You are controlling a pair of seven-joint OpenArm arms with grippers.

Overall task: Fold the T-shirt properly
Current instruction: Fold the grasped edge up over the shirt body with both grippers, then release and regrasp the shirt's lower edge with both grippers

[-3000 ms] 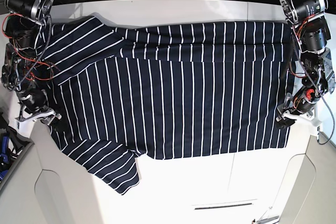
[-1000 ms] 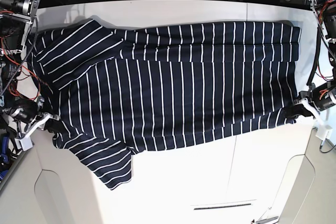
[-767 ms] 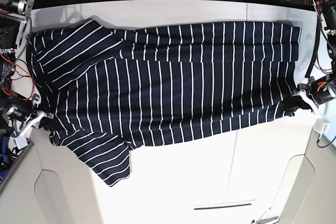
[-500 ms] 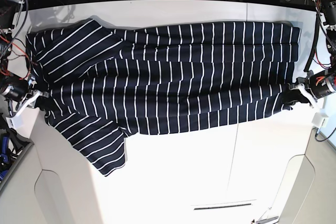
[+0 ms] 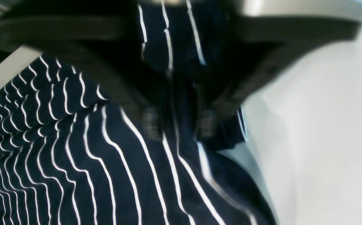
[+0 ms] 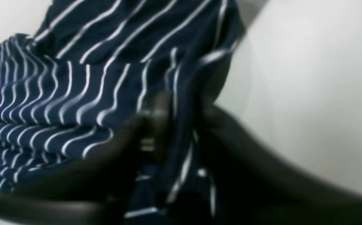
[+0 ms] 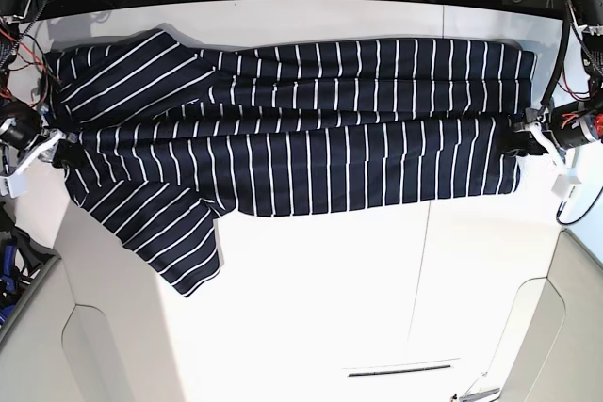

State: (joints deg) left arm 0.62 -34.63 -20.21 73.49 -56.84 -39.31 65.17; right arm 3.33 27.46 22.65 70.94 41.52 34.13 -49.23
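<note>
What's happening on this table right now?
Two arms are working a striped T-shirt spread across the white table. The left end effector and the right end effector each have an edge of the fabric between their fingers at opposite ends. One sleeve hangs toward the near side.

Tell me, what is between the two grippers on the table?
In the base view, the T-shirt stretches all the way from the right gripper to the left gripper. Nothing else lies between them.

T-shirt spread across white table | left pincer, right pincer at its opposite edges
</note>
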